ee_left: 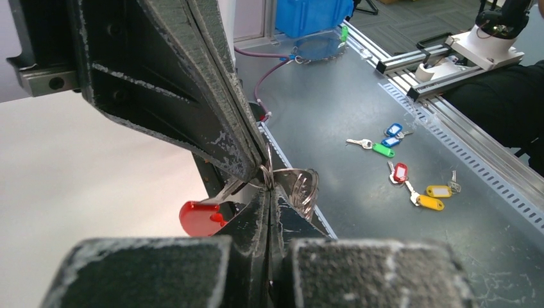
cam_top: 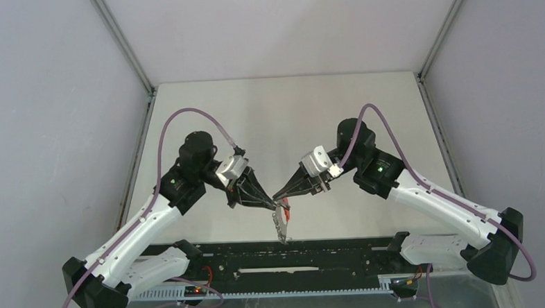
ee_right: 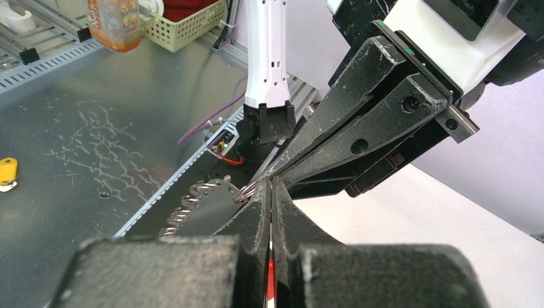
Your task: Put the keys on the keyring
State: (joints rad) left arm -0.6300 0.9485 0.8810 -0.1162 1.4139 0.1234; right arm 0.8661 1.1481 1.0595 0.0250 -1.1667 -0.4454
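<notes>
Both grippers meet tip to tip above the table's near edge. My left gripper (cam_top: 270, 204) (ee_left: 270, 191) is shut on the keyring (cam_top: 282, 224), whose silver loops (ee_left: 301, 186) (ee_right: 192, 200) hang beside the tips. My right gripper (cam_top: 280, 194) (ee_right: 270, 187) is shut too. Its fingers (ee_left: 212, 122) reach in from the side and pinch a small split ring (ee_left: 267, 168) of the key with the red tag (ee_left: 199, 218). A strip of red shows between the right jaws. I cannot make out the black-headed key.
A black rail (cam_top: 295, 254) runs along the table's near edge under the keyring. Beyond it is a grey bench with spare tagged keys: blue and green (ee_left: 385, 144), red (ee_left: 399, 172), yellow (ee_left: 433, 196) (ee_right: 6, 170). A blue bin (ee_left: 314, 16) and a basket (ee_right: 186, 22) stand farther off.
</notes>
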